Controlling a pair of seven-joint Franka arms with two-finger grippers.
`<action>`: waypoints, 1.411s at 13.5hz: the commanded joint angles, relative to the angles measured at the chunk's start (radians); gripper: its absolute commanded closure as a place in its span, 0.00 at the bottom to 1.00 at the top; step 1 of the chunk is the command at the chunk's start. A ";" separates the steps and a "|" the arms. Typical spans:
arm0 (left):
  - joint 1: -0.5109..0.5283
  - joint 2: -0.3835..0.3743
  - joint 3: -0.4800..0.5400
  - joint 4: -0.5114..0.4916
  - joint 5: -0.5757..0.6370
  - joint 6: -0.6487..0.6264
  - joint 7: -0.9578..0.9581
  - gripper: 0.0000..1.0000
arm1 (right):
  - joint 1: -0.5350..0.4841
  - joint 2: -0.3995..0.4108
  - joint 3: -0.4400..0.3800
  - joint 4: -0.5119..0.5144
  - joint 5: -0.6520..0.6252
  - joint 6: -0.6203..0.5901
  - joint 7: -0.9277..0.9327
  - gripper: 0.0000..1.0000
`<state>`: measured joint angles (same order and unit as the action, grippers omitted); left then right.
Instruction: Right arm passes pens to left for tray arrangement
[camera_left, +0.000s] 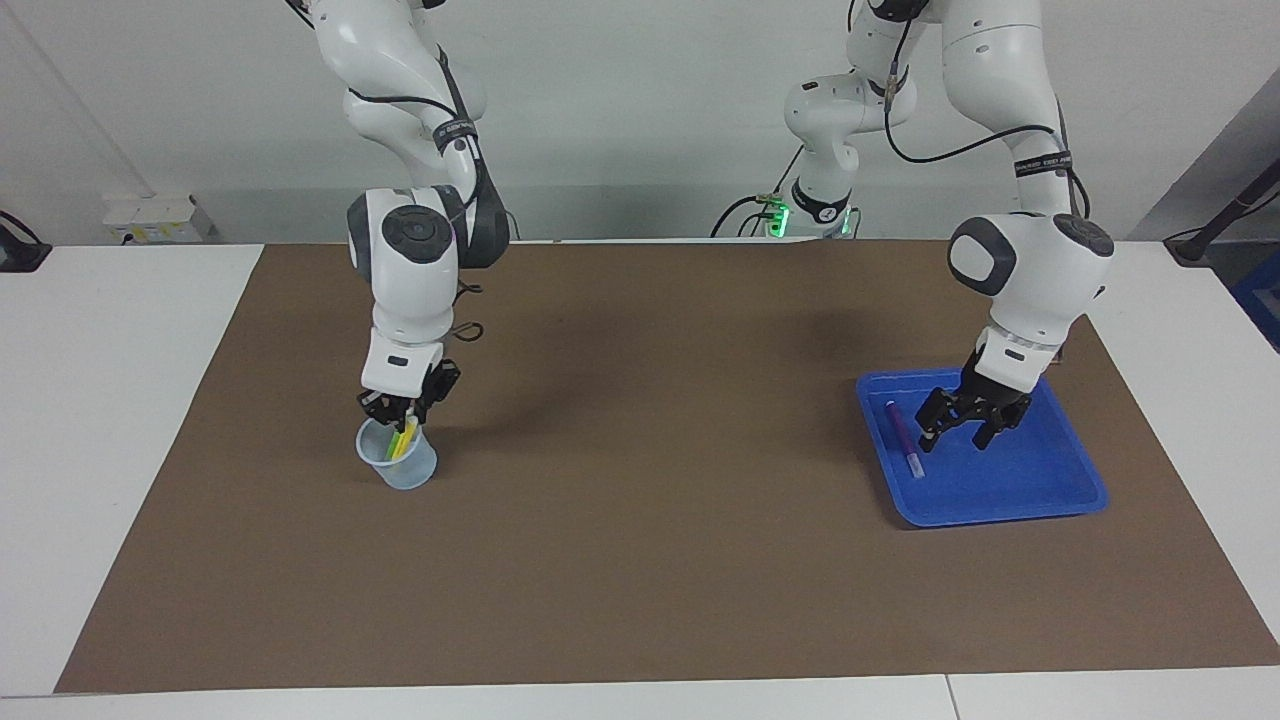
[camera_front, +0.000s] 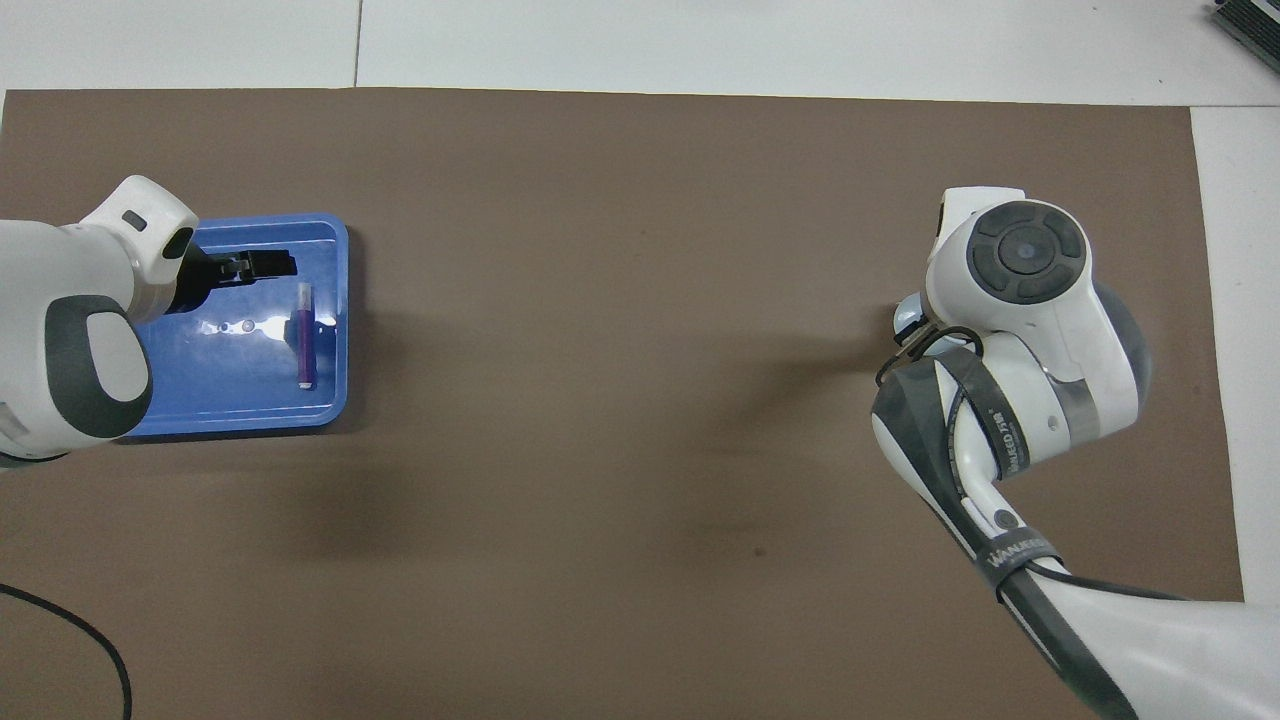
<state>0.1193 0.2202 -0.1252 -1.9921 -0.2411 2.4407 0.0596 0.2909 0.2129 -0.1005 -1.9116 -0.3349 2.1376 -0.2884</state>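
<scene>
Bright, even light from above; soft arm shadows fall on the brown mat (camera_left: 640, 560); white glare spots glint in the tray (camera_front: 245, 326); focus is sharp.

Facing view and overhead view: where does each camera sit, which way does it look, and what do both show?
Facing view: high across the table, looking at the robots; both arms are cut off by the top edge, the right claw at the pens in the cup, the left claw open over the tray.
Overhead view: high above the robots' end, looking forward and steeply down; the left arm enters from the left edge, the right from the bottom right corner, and the right arm hides its claw.
Shared: the tray, the purple pen lying in it, the left claw, the brown mat.
</scene>
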 joint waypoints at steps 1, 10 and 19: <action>-0.001 -0.005 -0.001 0.082 0.011 -0.234 -0.205 0.01 | -0.012 -0.001 0.010 -0.010 -0.021 0.025 -0.008 0.71; -0.033 -0.050 -0.019 0.098 -0.072 -0.445 -0.529 0.00 | -0.012 0.000 0.010 0.017 -0.019 -0.008 -0.009 0.78; -0.049 -0.065 -0.031 0.098 -0.170 -0.500 -0.656 0.01 | -0.038 -0.044 0.013 0.055 0.003 -0.096 -0.041 0.78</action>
<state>0.0801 0.1696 -0.1605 -1.8905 -0.3984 1.9642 -0.5584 0.2845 0.1935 -0.1004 -1.8552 -0.3349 2.0676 -0.2888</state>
